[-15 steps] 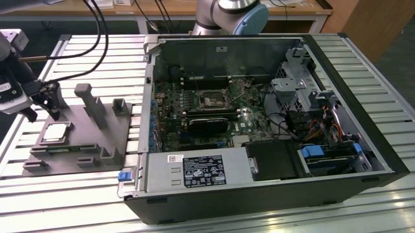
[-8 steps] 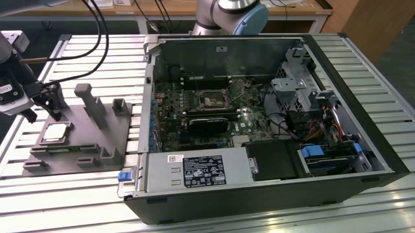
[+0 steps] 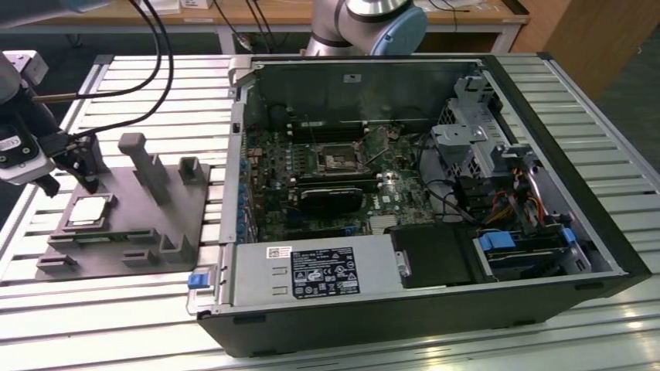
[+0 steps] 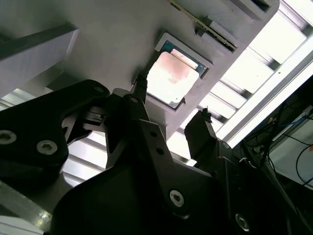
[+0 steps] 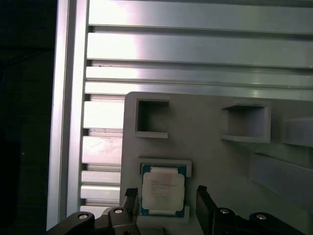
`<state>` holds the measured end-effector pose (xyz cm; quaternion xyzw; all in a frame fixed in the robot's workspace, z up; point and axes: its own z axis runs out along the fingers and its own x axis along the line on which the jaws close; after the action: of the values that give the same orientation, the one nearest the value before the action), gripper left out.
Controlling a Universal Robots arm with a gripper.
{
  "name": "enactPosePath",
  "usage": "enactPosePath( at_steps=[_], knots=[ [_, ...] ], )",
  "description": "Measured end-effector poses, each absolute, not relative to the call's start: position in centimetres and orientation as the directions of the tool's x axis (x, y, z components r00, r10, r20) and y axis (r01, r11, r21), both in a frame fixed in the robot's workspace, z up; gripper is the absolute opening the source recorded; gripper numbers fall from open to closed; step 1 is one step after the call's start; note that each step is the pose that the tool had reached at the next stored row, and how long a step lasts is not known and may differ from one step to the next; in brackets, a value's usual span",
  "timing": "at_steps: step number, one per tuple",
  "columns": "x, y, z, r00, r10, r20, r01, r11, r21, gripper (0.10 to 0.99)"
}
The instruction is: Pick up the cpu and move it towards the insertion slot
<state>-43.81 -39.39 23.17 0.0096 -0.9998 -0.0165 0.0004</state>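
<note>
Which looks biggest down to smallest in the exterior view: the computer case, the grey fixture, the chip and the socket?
1. computer case
2. grey fixture
3. chip and socket: these two look about alike in size, and they sit at different distances from the camera, so I won't rank them.

The gripper (image 3: 67, 184) hangs low at the exterior view's left, pointing down from a pale wrist (image 3: 21, 147). In both wrist views its two dark fingers (image 5: 204, 196) stand spread wide. The arm (image 3: 366, 22) rises at the far side.
</note>
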Motion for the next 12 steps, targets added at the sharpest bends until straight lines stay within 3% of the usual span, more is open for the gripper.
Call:
enactPosePath(
  at_steps=[12],
  knots=[
    [-43.8, -39.5, 22.0, -1.000, -0.019, -0.001, -0.019, 0.999, 0.033, 0.592]
  ],
)
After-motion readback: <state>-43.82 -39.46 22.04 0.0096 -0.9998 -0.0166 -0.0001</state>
